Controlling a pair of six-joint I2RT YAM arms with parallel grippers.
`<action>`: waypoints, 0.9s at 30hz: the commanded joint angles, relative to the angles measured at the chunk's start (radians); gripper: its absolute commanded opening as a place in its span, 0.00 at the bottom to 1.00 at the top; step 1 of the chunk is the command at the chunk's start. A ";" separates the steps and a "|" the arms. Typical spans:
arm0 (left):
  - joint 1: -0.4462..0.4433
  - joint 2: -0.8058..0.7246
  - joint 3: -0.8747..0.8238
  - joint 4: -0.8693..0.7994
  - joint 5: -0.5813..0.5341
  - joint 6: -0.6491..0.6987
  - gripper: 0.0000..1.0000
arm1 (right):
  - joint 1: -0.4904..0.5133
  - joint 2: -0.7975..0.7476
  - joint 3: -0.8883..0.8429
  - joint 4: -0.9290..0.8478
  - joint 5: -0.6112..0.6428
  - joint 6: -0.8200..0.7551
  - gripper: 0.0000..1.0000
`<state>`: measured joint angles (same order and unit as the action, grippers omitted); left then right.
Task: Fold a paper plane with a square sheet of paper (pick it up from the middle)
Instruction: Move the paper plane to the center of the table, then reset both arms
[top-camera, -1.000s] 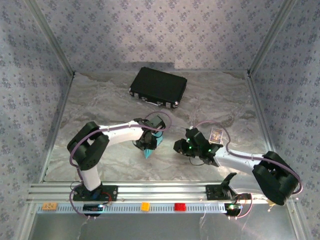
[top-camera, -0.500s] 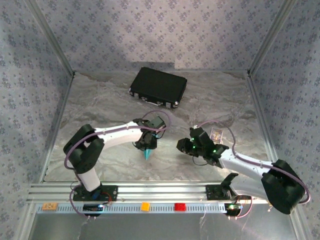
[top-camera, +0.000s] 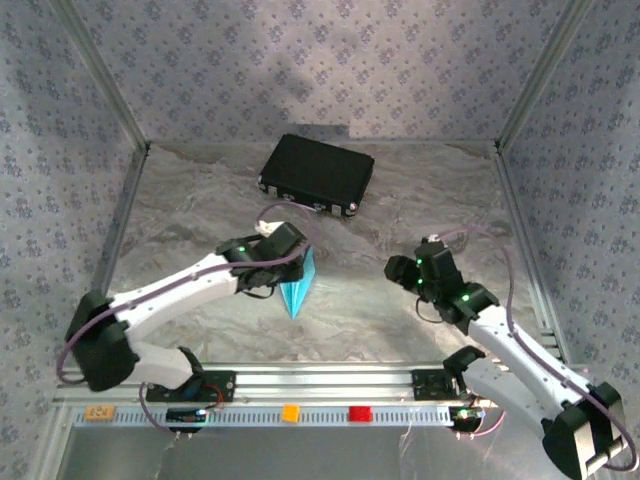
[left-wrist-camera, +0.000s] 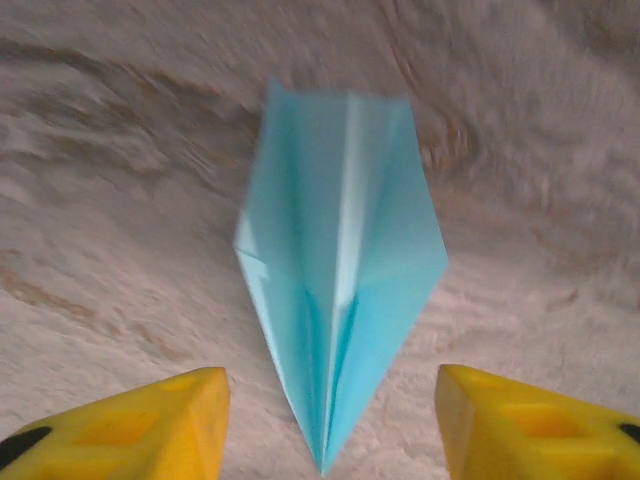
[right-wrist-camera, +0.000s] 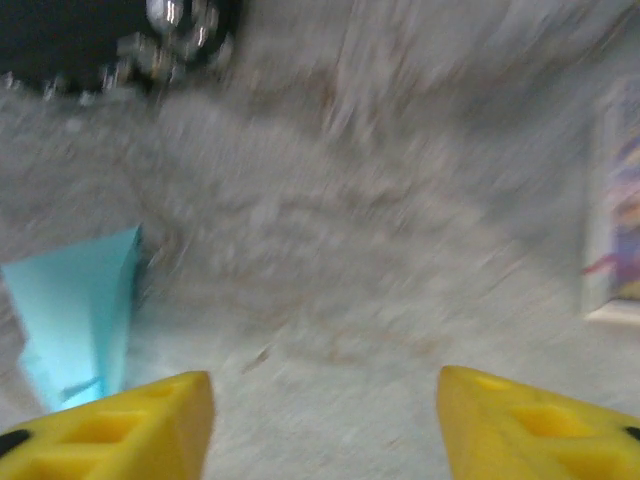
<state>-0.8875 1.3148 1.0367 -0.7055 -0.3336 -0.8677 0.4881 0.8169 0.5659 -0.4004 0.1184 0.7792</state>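
- The plane (top-camera: 297, 285) is lying flat on the table (top-camera: 420, 190), near the middle, with its nose pointing toward the arm bases.
- We see the left gripper (top-camera: 283, 262) right by the plane, on its left side.
- From the left wrist, the jaws stand wide, the nose points in between the yellow fingers (left-wrist-camera: 150, 425), and neither one touches the paper.
- The right gripper (right-wrist-camera: 322, 400) is well off to the plane's right, jaws wide over bare table, holding nothing.
- The case (top-camera: 317, 172) sits far back, apart from it all.
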 joint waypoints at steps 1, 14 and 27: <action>0.101 -0.118 -0.078 0.070 -0.130 0.133 0.65 | -0.039 -0.017 0.079 -0.121 0.338 -0.189 0.71; 0.624 -0.138 -0.303 0.581 -0.305 0.625 1.00 | -0.351 0.335 -0.108 0.630 0.314 -0.645 0.81; 0.735 0.123 -0.541 1.296 -0.184 0.834 1.00 | -0.455 0.640 -0.252 1.290 -0.049 -0.878 0.83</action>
<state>-0.1738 1.3972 0.5335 0.3069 -0.5671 -0.1154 0.0608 1.4071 0.3607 0.6697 0.1936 -0.0479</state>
